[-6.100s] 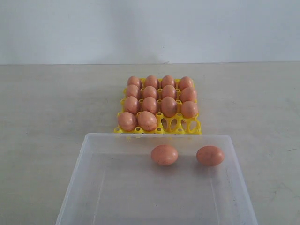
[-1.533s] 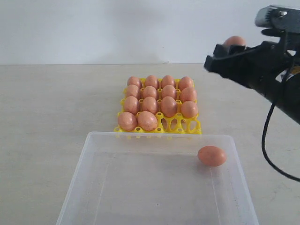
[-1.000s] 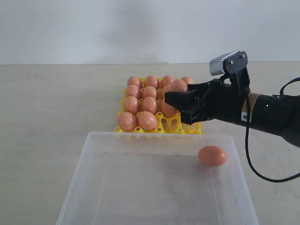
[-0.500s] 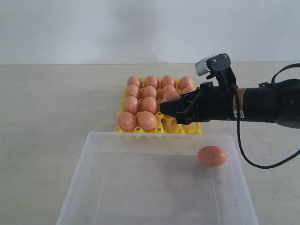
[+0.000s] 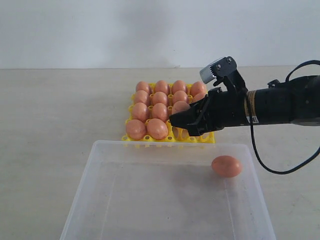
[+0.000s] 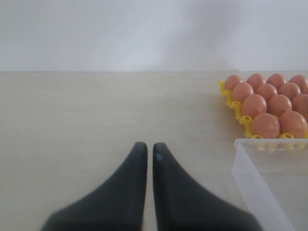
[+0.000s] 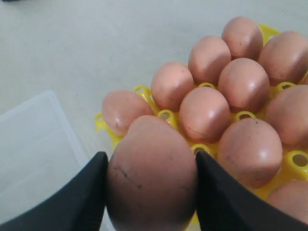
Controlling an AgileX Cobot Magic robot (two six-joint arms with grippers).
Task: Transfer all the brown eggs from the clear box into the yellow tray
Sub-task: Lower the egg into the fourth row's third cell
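brown egg (image 7: pixel 151 178) gripped by right fingers (image 7: pixel 82 202) over yellow tray (image 6: pixel 236 109), left fingers (image 6: pixel 130 192) closed

A lab-like robot test setup: a plain beige tabletop (image 5: pixel 50 125) against a blank white wall (image 5: pixel 100 30), with a cabled black robot arm (image 5: pixel 280 105) above

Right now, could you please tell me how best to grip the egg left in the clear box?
Come from above and pinch across the narrow middle of the egg: it lies on its side, one end near the wall of the clear box.
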